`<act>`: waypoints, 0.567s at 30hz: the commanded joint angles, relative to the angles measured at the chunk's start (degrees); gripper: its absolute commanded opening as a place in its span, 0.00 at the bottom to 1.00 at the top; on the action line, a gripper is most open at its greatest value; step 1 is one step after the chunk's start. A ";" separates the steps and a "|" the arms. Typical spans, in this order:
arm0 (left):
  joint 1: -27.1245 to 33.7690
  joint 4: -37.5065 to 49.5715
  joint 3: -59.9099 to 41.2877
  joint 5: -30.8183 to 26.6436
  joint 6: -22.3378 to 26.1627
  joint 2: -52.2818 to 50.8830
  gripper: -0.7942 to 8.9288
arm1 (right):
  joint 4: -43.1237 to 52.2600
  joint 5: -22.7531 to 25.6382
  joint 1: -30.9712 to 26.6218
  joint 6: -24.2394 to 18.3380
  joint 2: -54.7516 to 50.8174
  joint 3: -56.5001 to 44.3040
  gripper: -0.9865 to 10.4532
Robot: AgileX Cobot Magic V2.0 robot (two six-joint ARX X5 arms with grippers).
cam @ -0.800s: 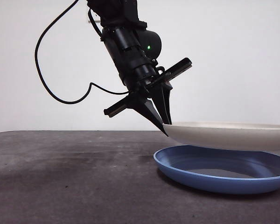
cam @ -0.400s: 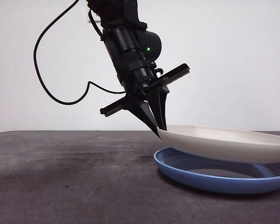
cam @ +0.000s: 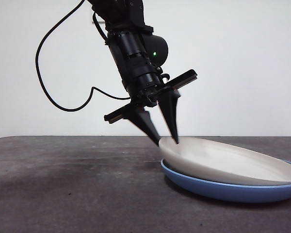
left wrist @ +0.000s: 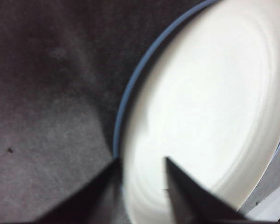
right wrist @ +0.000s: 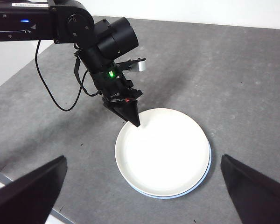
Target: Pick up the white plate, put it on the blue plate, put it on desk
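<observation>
White plate (cam: 223,162): now released and lying nested, slightly tilted, in the blue plate (cam: 218,190) on the worktop (cam: 72,189), no longer held aloft; left gripper (cam: 167,141) parted astride its rim, right gripper (right wrist: 144,186) wide, waiting well above; stacking looks done.
</observation>
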 commanded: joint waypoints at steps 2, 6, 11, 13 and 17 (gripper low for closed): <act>-0.74 0.33 1.81 0.17 0.70 1.70 0.52 | 0.42 0.00 0.20 -0.85 0.15 1.20 0.59; -0.74 0.20 2.27 0.59 1.57 1.70 0.55 | 0.42 0.00 0.20 -0.85 0.15 1.20 0.59; -0.72 -0.92 5.29 0.52 2.62 1.70 0.58 | 0.42 0.00 0.20 -0.83 0.15 1.20 0.59; -0.59 -3.02 7.72 0.46 3.82 1.70 0.58 | 0.42 0.00 0.20 -0.83 0.15 1.20 0.59; -0.50 -8.33 12.96 -0.20 6.38 1.68 0.58 | 0.42 0.02 0.20 -0.83 0.15 1.20 0.59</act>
